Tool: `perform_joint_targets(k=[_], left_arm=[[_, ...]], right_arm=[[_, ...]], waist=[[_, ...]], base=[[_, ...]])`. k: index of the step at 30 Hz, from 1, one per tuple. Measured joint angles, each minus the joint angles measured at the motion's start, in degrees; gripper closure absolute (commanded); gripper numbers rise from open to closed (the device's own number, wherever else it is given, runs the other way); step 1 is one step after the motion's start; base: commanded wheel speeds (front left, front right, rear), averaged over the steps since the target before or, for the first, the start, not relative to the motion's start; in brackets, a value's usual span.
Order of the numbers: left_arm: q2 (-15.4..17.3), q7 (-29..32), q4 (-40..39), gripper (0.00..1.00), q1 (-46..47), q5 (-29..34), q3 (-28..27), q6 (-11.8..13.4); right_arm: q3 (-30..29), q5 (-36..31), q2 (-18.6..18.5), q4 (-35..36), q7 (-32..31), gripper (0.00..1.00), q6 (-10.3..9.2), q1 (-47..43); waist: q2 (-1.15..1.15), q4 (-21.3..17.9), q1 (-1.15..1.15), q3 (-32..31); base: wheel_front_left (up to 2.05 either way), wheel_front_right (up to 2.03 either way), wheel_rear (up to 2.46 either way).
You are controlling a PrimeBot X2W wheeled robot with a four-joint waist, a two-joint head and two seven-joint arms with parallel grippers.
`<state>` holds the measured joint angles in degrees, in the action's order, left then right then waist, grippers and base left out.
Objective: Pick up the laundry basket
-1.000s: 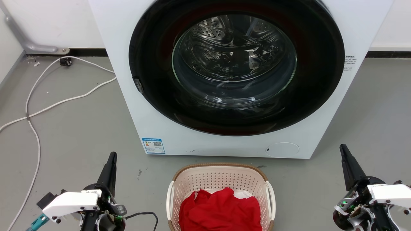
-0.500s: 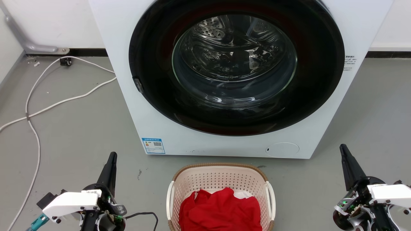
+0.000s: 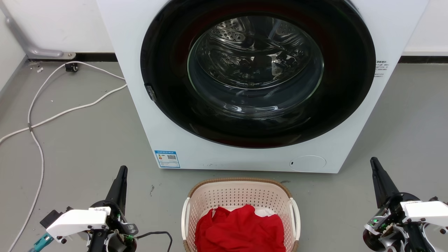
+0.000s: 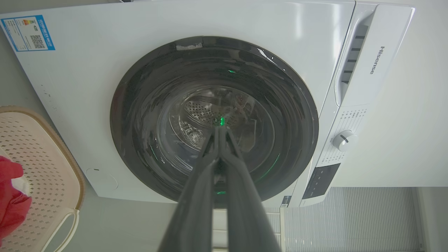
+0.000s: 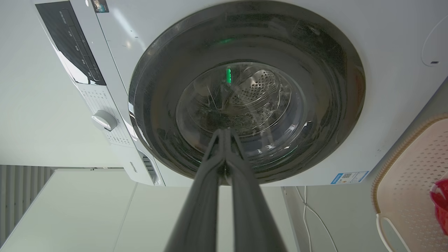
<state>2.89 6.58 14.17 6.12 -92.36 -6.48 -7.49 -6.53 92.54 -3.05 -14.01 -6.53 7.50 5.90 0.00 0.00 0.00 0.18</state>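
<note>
The laundry basket point(image 3: 241, 194), cream-pink and perforated with a brown woven-look rim and white side handles, stands on the grey floor at the bottom centre, just before the washing machine. Red cloth point(image 3: 239, 229) lies in it over something white. My left gripper point(image 3: 122, 169) hangs shut and empty to the basket's left, well apart from it. On the other side my right gripper point(image 3: 373, 160) is shut and empty, also apart. An edge of the basket point(image 4: 42, 154) appears at the left of the left wrist view, and the basket point(image 5: 409, 175) also shows at the right of the right wrist view.
A white front-loading washing machine point(image 3: 168, 115) with a closed round glass door point(image 3: 257, 66) stands right behind the basket. White cables point(image 3: 38, 119) trail over the floor at the left. A grey pipe point(image 3: 21, 38) runs along the wall at the far left.
</note>
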Motion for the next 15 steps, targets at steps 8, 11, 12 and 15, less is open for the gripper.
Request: perform_joint_targets(k=[8,11,12,15], left_arm=[[0.0,0.0,0.0,1.0,0.0,0.0,0.0,0.0],[0.0,0.0,0.0,1.0,0.0,0.0,0.0,0.0],[0.0,0.0,0.0,1.0,0.0,0.0,0.0,0.0],[0.0,0.0,0.0,1.0,0.0,0.0,0.0,0.0]], right_arm=[[-0.01,0.0,0.01,0.0,-0.05,1.0,0.0,0.0],[-0.02,0.0,0.01,0.0,-0.05,1.0,0.0,0.0],[-0.02,0.0,0.01,0.0,-0.05,1.0,0.0,0.0],[-0.02,0.0,0.01,0.0,-0.05,1.0,0.0,0.0]], waist=[[0.0,0.0,0.0,0.0],[0.0,0.0,0.0,0.0],[0.0,0.0,0.0,0.0],[0.0,0.0,0.0,0.0]], base=[[0.0,0.0,0.0],[0.0,0.0,0.0],[0.0,0.0,0.0],[0.0,0.0,0.0]])
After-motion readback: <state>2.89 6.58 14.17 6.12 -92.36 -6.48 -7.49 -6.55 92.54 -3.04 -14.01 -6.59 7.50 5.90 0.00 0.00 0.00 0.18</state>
